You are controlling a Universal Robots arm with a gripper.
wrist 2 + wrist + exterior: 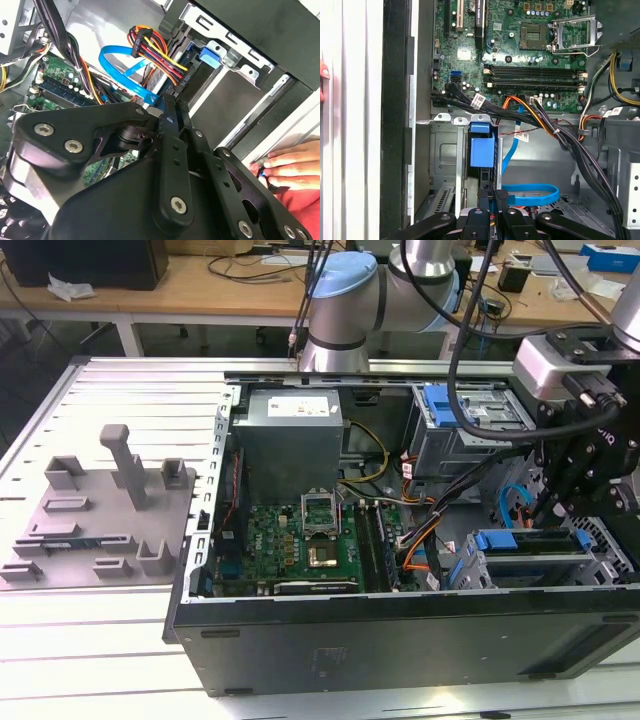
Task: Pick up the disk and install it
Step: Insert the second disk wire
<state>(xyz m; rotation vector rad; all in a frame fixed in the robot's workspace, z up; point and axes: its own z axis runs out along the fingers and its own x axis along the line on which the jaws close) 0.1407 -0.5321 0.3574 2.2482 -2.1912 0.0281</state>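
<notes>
The disk [483, 150] sits edge-on in a slot of the metal drive cage [445, 150], and its blue carrier end is what shows. In the second wrist view that blue end [210, 55] pokes out of the cage. In the exterior view it lies in the cage [520, 540] at the front of the exterior view's right. My black gripper [492, 196] hangs just above the disk's near end, with its fingers nearly together and most likely something between them. Whether they touch the disk is unclear. In the exterior view the gripper [548, 508] points down over that cage.
The open computer case holds a grey power supply [290, 435], a green motherboard [300, 540] and another blue-framed drive [450, 405] in the rear bay. A blue cable [530, 194] and wire bundles [560, 135] lie close to the gripper. A person's hand [290, 165] is beside the case. A grey fixture plate [100, 500] sits at the exterior view's left.
</notes>
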